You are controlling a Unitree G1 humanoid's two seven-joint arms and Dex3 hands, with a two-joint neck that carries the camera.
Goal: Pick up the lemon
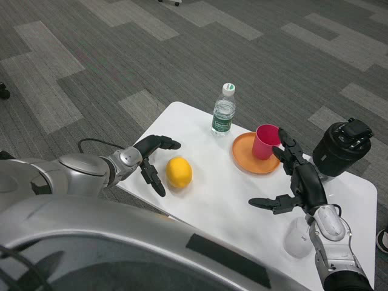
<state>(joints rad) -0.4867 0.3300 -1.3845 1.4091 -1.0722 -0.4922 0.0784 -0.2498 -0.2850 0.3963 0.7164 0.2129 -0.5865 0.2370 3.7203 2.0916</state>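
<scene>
Head view: the lemon (pixel 179 172) lies on the white surface (pixel 218 200) near its left edge, well apart from the other things. The left robot hand (pixel 151 159) sits just beside it on the left, fingers spread around empty air, one set reaching above the lemon's far side and one pointing down along the near side; it holds nothing, and I see no contact with the fruit. The right robot hand (pixel 297 182) hovers over the right part of the surface, also spread wide and empty, close to the pink cup (pixel 265 141) standing on the orange plate (pixel 251 159).

Risks, as I judge them: the lemon is round and smooth, so a closing finger that meets it off-centre could roll it rightward or nudge it toward the near edge and off the surface. The left robot hand approaches from the side at the edge, so a shallow wrap could squeeze the fruit out. The bottle (pixel 222 112) stands clear, an unlikely casualty.
</scene>
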